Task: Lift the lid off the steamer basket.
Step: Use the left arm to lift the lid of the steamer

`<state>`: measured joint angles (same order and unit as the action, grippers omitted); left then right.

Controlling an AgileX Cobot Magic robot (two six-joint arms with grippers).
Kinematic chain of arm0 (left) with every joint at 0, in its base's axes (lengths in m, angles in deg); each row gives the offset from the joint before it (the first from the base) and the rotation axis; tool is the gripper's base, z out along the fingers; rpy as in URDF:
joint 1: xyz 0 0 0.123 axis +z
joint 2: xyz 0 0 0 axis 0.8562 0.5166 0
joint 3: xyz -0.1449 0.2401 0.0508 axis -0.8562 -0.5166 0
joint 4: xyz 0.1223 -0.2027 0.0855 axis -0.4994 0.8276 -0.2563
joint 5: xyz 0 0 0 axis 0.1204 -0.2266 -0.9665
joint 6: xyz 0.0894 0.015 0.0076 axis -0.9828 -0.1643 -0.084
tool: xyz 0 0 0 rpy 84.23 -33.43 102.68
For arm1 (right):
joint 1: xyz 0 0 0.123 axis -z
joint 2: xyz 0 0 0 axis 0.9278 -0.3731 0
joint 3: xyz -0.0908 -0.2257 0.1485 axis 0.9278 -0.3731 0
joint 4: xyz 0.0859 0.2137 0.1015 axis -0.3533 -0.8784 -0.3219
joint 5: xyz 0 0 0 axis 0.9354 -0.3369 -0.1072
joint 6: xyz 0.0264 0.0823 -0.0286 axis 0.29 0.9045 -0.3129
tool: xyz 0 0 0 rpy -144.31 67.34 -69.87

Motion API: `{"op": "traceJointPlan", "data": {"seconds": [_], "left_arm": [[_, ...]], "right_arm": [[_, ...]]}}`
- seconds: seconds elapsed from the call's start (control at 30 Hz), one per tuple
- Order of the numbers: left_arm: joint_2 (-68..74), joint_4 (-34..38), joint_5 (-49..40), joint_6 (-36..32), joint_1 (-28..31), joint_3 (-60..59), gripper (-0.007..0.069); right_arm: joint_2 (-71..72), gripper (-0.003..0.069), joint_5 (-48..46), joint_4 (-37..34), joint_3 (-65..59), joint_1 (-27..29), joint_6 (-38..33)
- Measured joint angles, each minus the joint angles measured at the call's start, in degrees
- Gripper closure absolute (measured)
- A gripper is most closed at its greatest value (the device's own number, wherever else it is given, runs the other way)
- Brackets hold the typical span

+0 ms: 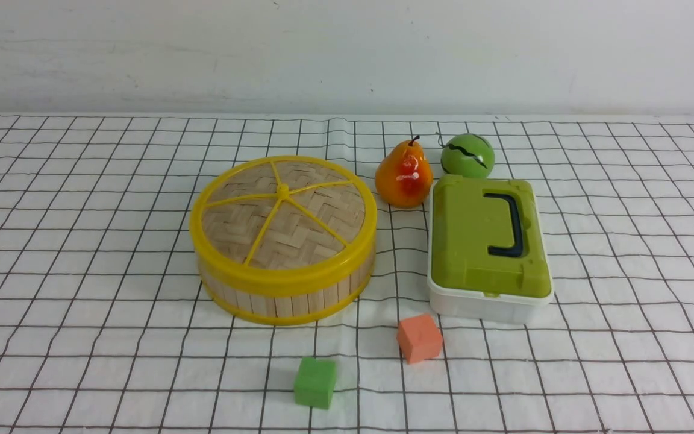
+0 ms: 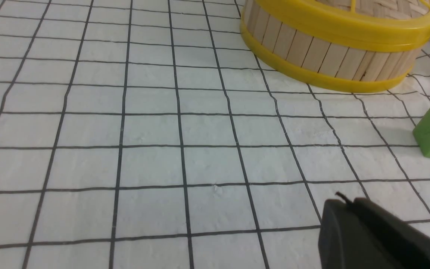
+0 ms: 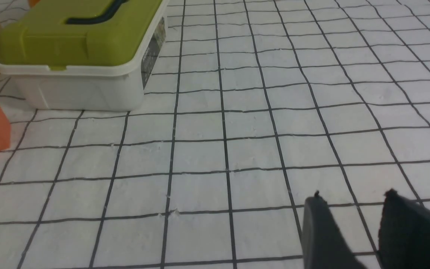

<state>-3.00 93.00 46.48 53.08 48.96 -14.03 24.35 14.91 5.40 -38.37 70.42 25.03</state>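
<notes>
Left tool closed, right tool gaping, wrist views only

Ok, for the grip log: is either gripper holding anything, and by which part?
Nothing is held. The left gripper is shut and empty, the right gripper open and empty; the lid sits on the steamer basket.

Checked white cloth lies open across the left and far right of the front view, but mid-frame the lidded round wood-slat steamer basket, white rectangular box with green top, glossy orange pear and green ball behind, and green foam cube and orange foam cube in front leave only narrow gaps.
</notes>
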Motion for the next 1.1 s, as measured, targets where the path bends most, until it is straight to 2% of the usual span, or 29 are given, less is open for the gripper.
{"op": "traceJointPlan", "data": {"seconds": [0.87, 1.03, 1.1], "left_arm": [[0.0, -0.2, 0.5, 0.0, 0.0, 0.0, 0.0585], [0.0, 0.9, 11.0, 0.0, 0.0, 0.0, 0.0582], [0.0, 1.2, 20.5, 0.0, 0.0, 0.0, 0.0579]], "right_arm": [[0.0, 0.0419, 0.0, 0.0, 0.0, 0.0, 0.0], [0.0, 0.0419, 0.0, 0.0, 0.0, 0.0, 0.0], [0.0, 0.0419, 0.0, 0.0, 0.0, 0.0, 0.0]]}}
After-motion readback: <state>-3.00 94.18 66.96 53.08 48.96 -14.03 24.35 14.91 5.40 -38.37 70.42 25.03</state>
